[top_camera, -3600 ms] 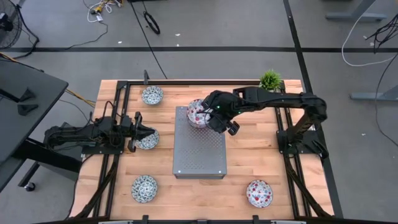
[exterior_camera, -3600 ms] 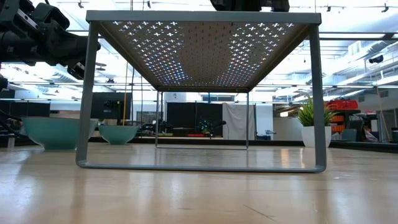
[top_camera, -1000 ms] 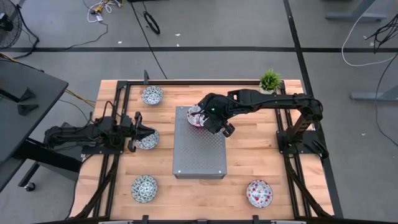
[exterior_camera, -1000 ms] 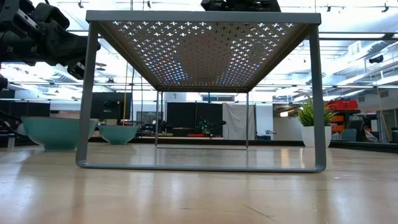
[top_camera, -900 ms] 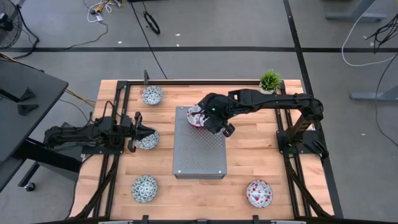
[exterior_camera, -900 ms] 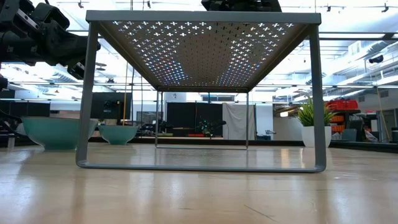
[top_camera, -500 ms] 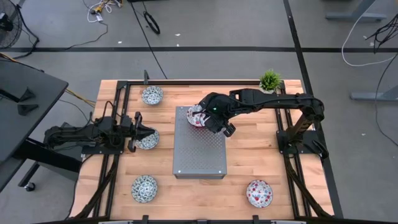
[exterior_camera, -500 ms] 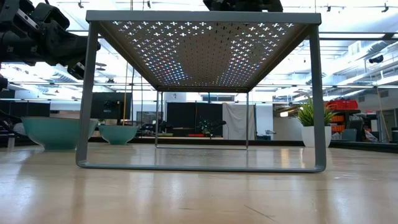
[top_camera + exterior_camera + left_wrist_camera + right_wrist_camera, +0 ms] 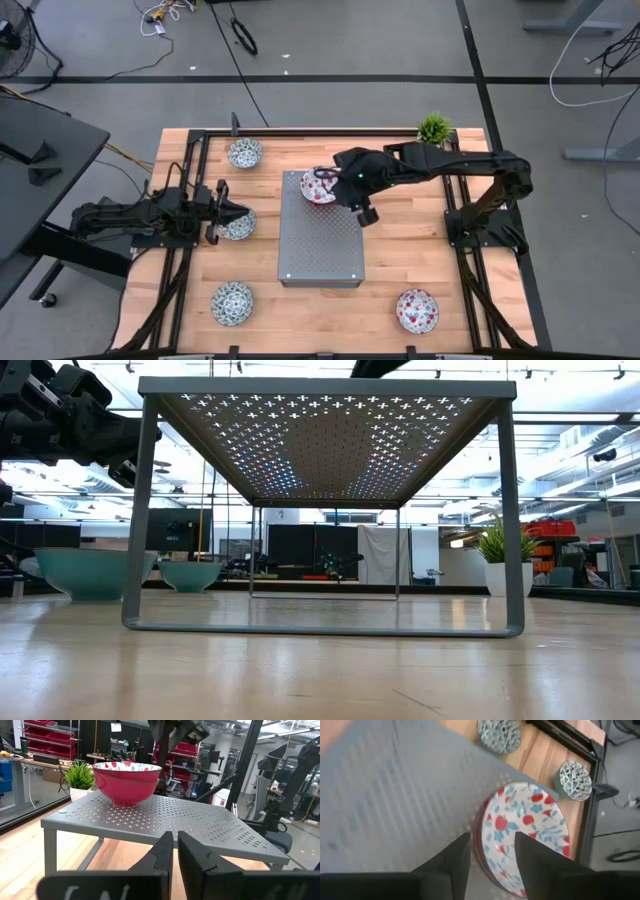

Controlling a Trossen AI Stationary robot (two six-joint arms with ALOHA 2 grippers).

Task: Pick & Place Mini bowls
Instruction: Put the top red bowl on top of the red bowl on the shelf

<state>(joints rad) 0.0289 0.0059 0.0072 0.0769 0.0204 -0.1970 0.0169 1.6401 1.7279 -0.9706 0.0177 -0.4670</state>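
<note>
Currently, stock as it lies, all placed against the grey stand (image 9: 320, 228).

Item 1: red bowl (image 9: 319, 187), on the stand's far corner, upright, close to the edge. Delivered.

Item 2: my right pincer (image 9: 489, 851), above and to one side of that bowl, fingers apart, holding nothing. Released.

Item 3: my left pincer (image 9: 174, 852), off the stand's left side, beside a blue-green bowl (image 9: 237, 224). Fingers nearly together, nothing between them.

Item 4: second blue-green bowl (image 9: 245, 153), on the table (image 9: 420, 260) past the stand's far-left corner.

Item 5: third blue-green bowl (image 9: 232, 302), off the stand's near-left corner.

Item 6: second red bowl (image 9: 417, 310), off the stand's near-right corner. One more red bowl shows, stacked with the one on the stand.

Item 7: plant (image 9: 434, 128), beyond the stand's far-right corner. Not stock.

Risk note, my judgement: the red bowl sits near the stand's edge, with my right fingers above and to one side, clear of its rim. A careless withdrawal could clip the rim and tip or slide it off. Lifting straight up first seems safest.
</note>
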